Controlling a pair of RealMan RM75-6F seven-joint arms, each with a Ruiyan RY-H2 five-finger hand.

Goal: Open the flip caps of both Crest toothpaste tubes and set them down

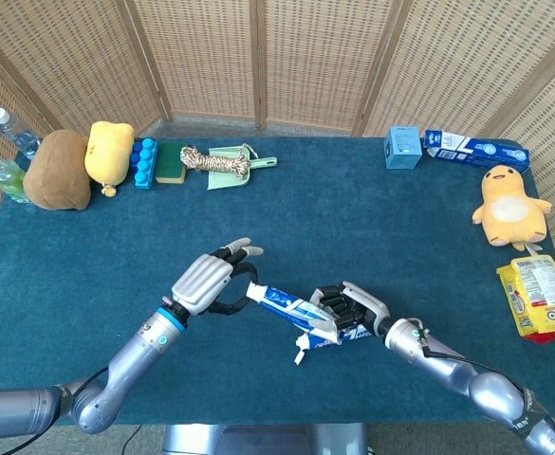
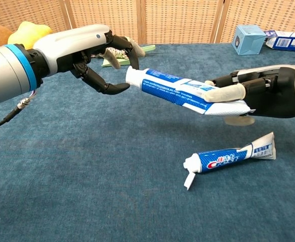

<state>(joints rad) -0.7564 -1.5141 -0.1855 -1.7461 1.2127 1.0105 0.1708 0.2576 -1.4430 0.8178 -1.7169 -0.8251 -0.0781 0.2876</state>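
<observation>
The tube [image 2: 231,157] lying on the table [image 2: 86,191] reads "Crest" in white on blue, with small Chinese characters above it. The held tube [image 2: 177,91] carries print too small to read. Near the plush duck [image 1: 510,207], the yellow packet [image 1: 541,298] shows illegible lettering.

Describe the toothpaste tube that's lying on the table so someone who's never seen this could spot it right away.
On the blue table, look near the front edge, just below the right hand. The lying tube rests flat on the cloth with its white flip cap hanging open; the other tube is held in the air.
</observation>
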